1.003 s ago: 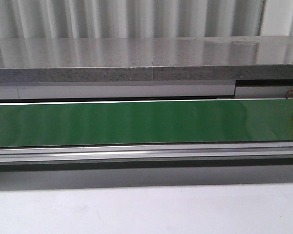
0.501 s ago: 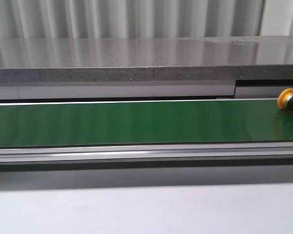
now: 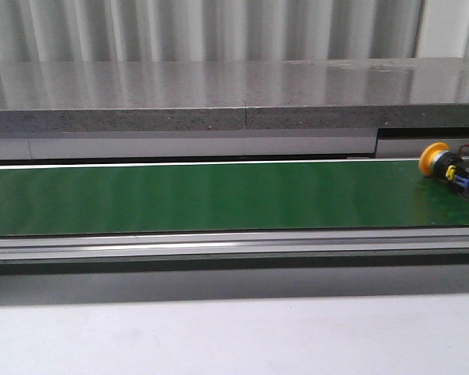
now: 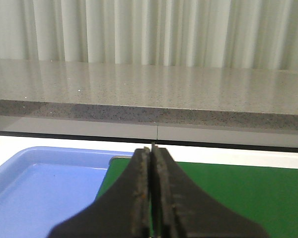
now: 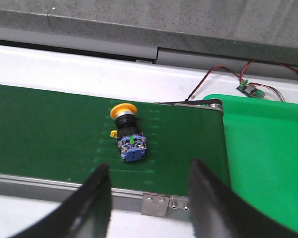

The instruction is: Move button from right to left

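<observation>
Corrugated metal wall at the back, grey speckled ledge below it, then a long green conveyor belt running left-right with an aluminium rail along its near edge.

Light blue tray sits at the belt's left end, probably the drop-off, though only the left wrist view shows it.

Button lies on its side at the far right of the belt, orange cap pointing left and far, blue contact block trailing right. It sits toward the far side, so there's clearance only to the near belt edge.

Right gripper hangs on the near side of the button, jaws spread wide, holding nothing, with the button lined up in the gap beyond them. Room for a straight approach; the roller end with loose wires is close on the right.

Left gripper waits over the tray/belt junction, fingers pressed together, nothing between them.
</observation>
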You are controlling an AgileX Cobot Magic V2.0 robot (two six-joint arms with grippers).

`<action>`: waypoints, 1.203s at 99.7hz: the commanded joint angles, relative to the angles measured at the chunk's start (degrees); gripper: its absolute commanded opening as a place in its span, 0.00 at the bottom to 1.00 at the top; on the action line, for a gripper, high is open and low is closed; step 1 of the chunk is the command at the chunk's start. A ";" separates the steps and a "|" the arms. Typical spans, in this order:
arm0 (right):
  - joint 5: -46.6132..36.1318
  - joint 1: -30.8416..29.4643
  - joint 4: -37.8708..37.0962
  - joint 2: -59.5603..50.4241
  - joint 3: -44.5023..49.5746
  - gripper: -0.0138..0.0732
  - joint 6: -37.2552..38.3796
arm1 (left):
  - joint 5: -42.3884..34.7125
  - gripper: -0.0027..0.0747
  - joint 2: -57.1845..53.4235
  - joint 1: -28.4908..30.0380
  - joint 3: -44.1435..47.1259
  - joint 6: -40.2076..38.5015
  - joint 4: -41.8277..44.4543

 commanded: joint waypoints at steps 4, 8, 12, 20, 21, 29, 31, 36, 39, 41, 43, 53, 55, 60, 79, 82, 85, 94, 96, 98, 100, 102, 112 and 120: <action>-4.15 -0.06 1.65 -0.58 -1.02 0.22 -0.57 | -4.72 0.01 -2.02 -0.51 1.41 -0.47 -0.01; -4.02 -0.06 1.65 -0.53 -1.02 0.15 -0.57 | -4.72 0.01 -2.02 -0.51 1.41 -0.47 -0.01; -4.02 -0.06 1.65 -0.53 -1.02 0.07 -0.57 | -4.72 0.01 -2.02 -0.51 1.41 -0.47 -0.01; -4.02 -0.06 1.65 -0.53 -1.02 0.08 -0.57 | -4.72 0.01 -2.02 -0.51 1.41 -0.47 -0.01; -4.02 -0.06 1.65 -0.53 -1.02 0.08 -0.57 | -4.72 0.01 -2.02 -0.51 1.41 -0.47 -0.01; -4.09 -0.06 1.65 -0.53 -1.02 0.08 -0.57 | -4.72 0.01 -2.02 -0.51 1.41 -0.47 -0.01; -4.09 -0.06 1.65 -0.53 -1.02 0.08 -0.57 | -4.72 0.01 -2.02 -0.51 1.41 -0.47 -0.01; -4.01 -0.06 1.65 -0.53 -1.02 0.08 -0.57 | -4.72 0.01 -2.02 -0.51 1.41 -0.47 -0.01; -4.01 -0.06 1.65 -0.53 -1.02 0.08 -0.57 | -4.72 0.01 -2.02 -0.51 1.41 -0.47 -0.01; -4.01 -0.06 1.65 -0.53 -1.02 0.08 -0.57 | -4.72 0.01 -2.02 -0.51 1.41 -0.47 -0.01; -4.01 -0.06 1.65 -0.53 -1.02 0.08 -0.57 | -4.72 0.01 -2.02 -0.51 1.41 -0.47 -0.01; -4.01 -0.06 1.65 -0.53 -1.02 0.08 -0.57 | -4.72 0.01 -2.02 -0.51 1.41 -0.47 -0.01; -4.01 -0.06 1.65 -0.53 -1.02 0.08 -0.57 | -4.72 0.01 -2.02 -0.51 1.41 -0.47 -0.01; -4.01 -0.06 1.65 -0.53 -1.02 0.08 -0.57 | -4.72 0.01 -2.02 -0.51 1.41 -0.47 -0.01; -4.01 -0.06 1.65 -0.53 -1.02 0.08 -0.57 | -4.72 0.01 -2.02 -0.51 1.41 -0.47 -0.01; -4.01 -0.06 1.65 -0.53 -1.02 0.08 -0.57 | -4.72 0.01 -2.02 -0.51 1.41 -0.47 -0.01; -4.01 -0.06 1.65 -0.53 -1.02 0.08 -0.57 | -4.72 0.01 -2.02 -0.51 1.41 -0.47 -0.01; -4.01 -0.06 1.65 -0.53 -1.02 0.08 -0.57 | -4.72 0.01 -2.02 -0.51 1.41 -0.47 -0.01; -4.01 -0.06 1.65 -0.53 -1.02 0.08 -0.57 | -4.72 0.01 -2.02 -0.51 1.41 -0.47 -0.01; -4.01 -0.06 1.65 -0.53 -1.02 0.08 -0.57 | -4.72 0.01 -2.02 -0.51 1.41 -0.47 -0.01; -4.01 -0.06 1.65 -0.53 -1.02 0.08 -0.57 | -4.72 0.01 -2.02 -0.51 1.41 -0.47 -0.01; -4.01 -0.06 1.65 -0.53 -1.02 0.08 -0.57 | -4.72 0.01 -2.02 -0.51 1.41 -0.47 -0.01; -4.01 -0.06 1.65 -0.53 -1.02 0.08 -0.57 | -5.17 0.01 -2.02 -0.51 1.41 -0.47 -0.01; -4.01 -0.06 1.65 -0.53 -1.02 0.08 -0.57 | -5.17 0.01 -2.02 -0.51 1.41 -0.47 -0.01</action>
